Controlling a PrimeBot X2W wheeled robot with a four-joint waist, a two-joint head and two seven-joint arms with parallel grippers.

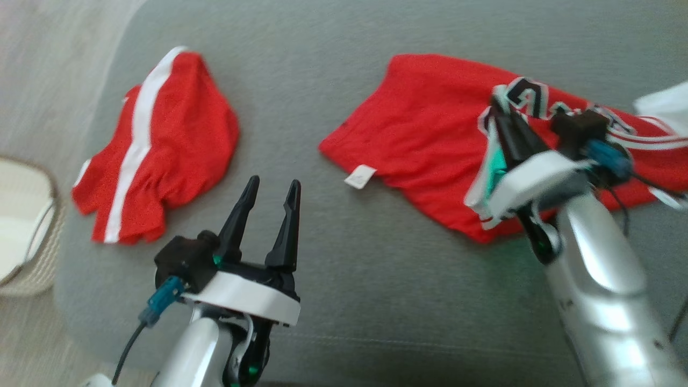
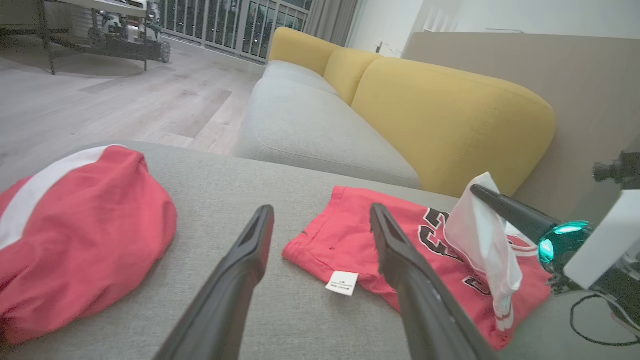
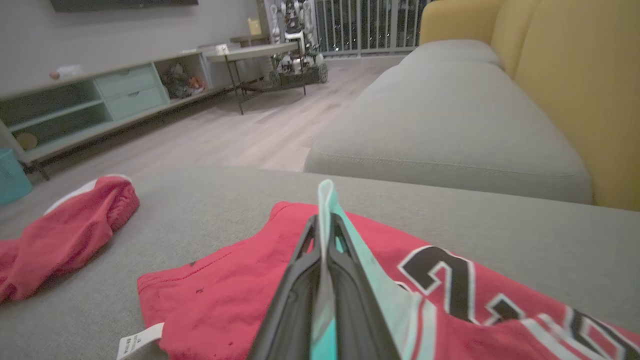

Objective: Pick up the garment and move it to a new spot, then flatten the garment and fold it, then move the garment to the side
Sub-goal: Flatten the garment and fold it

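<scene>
1. A grey cushion (image 1: 333, 269) carries two red pieces of clothing lying well apart, with bare grey fabric between them.
2. The red shorts (image 1: 172, 140), marked by a white stripe, lie bunched on the robot's left, near a woven basket (image 1: 32, 269) that stands off the cushion's edge.
3. The jersey (image 1: 424, 134), red with black-and-white numbers, lies spread on the right side of the cushion, and a small white label (image 1: 360, 176) sticks out at its near edge.
4. Beyond the cushion are a sofa (image 2: 450, 115) with a yellow back and grey seat, a wooden floor (image 2: 125, 105) and a low cabinet (image 3: 100, 95) along the wall.
5. Nothing lies between the left gripper (image 1: 272, 185) and either garment.
6. The left arm reaches forward over the bare cushion between shorts and jersey, its fingers spread apart and holding nothing.
7. The right gripper (image 1: 497, 110) is over the jersey's numbered part, with its forearm slanting up from the lower right of the head view.
8. Its fingers are pressed together on a pale edge (image 2: 480, 235) of the jersey, which rises above the rest of the cloth.
</scene>
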